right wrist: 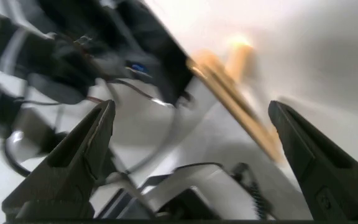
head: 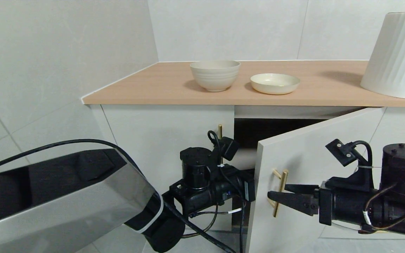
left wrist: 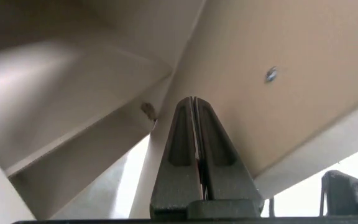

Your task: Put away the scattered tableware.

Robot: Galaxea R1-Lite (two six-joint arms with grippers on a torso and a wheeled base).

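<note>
Head: bowl (head: 215, 74) and dish (head: 275, 83) sat on counter (head: 322, 80), well above right claw (head: 276, 192) at ajar door's (head: 315, 140) upright handle (head: 280, 191); left wrist: left claw (left wrist: 193, 102) closed, empty, behind door; right wrist: right claw gaped wide, empty, handle between its tips.

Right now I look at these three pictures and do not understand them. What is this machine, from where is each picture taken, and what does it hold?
It is a robot with two arms, each ending in a two-fingered gripper. The large picture comes from a camera on its head, looking down at a wooden counter. On it stand a bowl, a shallow dish and a white ribbed container. Below, one cupboard door stands partly open. The two small pictures come from cameras on the wrists. The left gripper is shut, in the gap behind that door. The right gripper is open at the door's gold handle, not closed on it. Neither holds anything.
</note>
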